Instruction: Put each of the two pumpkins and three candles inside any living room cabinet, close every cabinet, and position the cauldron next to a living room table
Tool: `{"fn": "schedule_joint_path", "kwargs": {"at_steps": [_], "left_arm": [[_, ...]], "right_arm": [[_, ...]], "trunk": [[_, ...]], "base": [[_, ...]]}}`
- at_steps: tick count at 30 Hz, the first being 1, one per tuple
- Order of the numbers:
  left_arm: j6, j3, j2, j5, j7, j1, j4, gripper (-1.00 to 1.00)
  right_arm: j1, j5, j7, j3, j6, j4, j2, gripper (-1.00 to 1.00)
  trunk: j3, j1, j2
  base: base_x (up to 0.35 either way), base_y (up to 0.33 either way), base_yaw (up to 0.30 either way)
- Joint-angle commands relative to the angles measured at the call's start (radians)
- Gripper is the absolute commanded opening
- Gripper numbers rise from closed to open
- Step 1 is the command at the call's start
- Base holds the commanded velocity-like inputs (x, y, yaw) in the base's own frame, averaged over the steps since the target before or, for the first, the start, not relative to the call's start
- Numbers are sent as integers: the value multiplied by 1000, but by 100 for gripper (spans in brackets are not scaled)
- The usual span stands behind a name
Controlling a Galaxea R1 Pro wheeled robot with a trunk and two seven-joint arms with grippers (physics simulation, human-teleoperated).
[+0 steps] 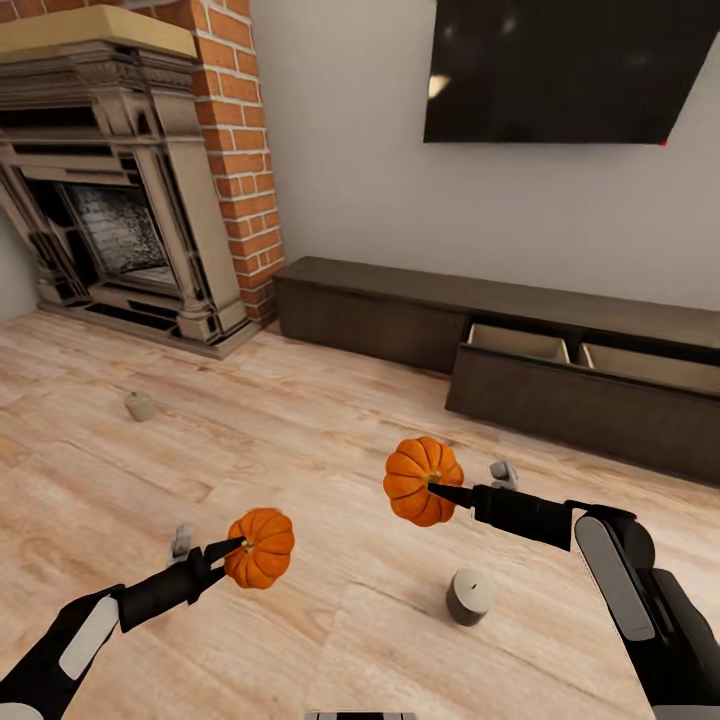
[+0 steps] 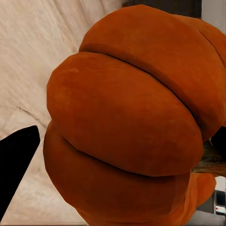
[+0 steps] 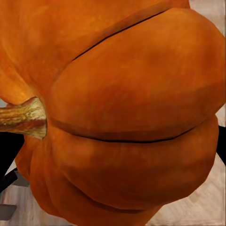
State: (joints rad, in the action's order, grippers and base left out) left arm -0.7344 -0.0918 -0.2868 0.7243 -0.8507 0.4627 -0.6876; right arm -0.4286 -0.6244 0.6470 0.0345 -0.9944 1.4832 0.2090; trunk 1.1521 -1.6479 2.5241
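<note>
Both pumpkins are in hand, none stowed yet. Left gripper point(image 1: 238, 546) is clamped on one pumpkin point(image 1: 260, 547), fingers closed down onto it near the stem end; the left wrist view has that pumpkin point(image 2: 132, 117) right up against the lens. Right gripper point(image 1: 447, 491) is likewise closed on the other pumpkin point(image 1: 423, 480), with its stem point(image 3: 23, 117) plain in the right wrist view. Both are carried above the wood floor point(image 1: 150, 480).

Cabinet point(image 1: 400, 310) sits ahead of the right gripper, along the wall. One pull-out front point(image 1: 590, 405) is open, showing two pale compartments; nothing visible inside from this angle. The section beyond the left gripper looks shut.

Count: 2 pumpkins, both held. 2 candles seen — one point(image 1: 468, 596) on the floor just below and near the right gripper, one point(image 1: 140, 406) well ahead of the left gripper, towards the fireplace point(image 1: 120, 200). A TV point(image 1: 560, 70) hangs on the wall above the cabinet.

Judgement: early-to-mid stage. Left to do: drop both pumpkins in the open compartments, collect the candles incl. the 3rd, shut every front, then set the cauldron by the table.
</note>
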Motion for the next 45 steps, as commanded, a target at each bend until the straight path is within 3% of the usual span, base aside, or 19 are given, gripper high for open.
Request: {"fn": "schedule_joint_path", "kwargs": {"at_steps": [1, 9, 32, 45], "left_arm": [[-10, -2, 0, 10, -1, 0, -1, -100], [-10, -2, 0, 9, 1, 0, -1, -100], [-10, -1, 0, 1, 2, 1, -1, -100], [-10, -2, -4, 12, -4, 0, 2, -100]], "right_arm": [[-1, -13, 5, 2, -9, 0, 0, -100], [-1, -14, 5, 2, -9, 0, 0, -100], [-1, -16, 7, 2, -9, 0, 0, -100], [-1, -16, 7, 2, -9, 0, 0, -100]], "trunk": [[1, 1, 0], [0, 1, 0], [0, 1, 0], [-7, 2, 0]], "base": [[-200, -189, -93], [-211, -208, -72], [-116, -280, -282], [-1, -30, -288]]}}
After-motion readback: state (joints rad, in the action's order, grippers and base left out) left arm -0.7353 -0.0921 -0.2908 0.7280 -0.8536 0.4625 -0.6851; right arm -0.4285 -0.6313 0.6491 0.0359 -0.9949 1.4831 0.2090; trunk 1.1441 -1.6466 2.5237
